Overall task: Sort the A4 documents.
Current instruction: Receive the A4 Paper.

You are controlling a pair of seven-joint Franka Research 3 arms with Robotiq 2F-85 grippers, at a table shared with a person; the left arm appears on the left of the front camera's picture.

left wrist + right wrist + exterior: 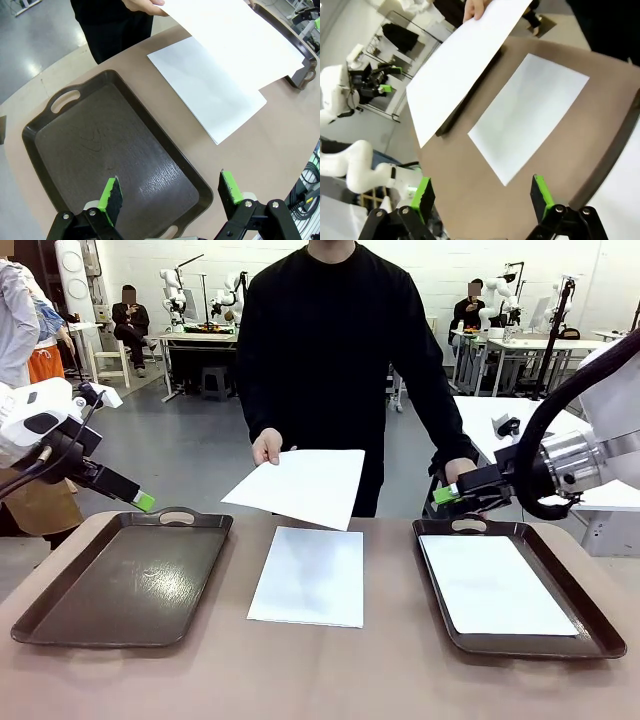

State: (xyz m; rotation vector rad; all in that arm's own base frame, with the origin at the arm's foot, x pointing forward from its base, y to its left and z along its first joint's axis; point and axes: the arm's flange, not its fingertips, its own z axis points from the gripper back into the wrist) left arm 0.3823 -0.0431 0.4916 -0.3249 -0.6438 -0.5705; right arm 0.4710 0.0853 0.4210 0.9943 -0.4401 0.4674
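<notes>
White flat sheet [307,576] between glossy brown trays [125,580]; left hand [170,192], right hand [481,195] spread apart.

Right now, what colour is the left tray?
Dark brown tray, clearest in the left wrist view.

Under your left gripper [143,502]: dark brown handled tray [130,580], far handle nearest fingertips. Under your right gripper [447,494]: matching tray [575,590]. Brown table [320,670] carries both. Beyond both grippers, across table, stands person in black top [330,350].
</notes>
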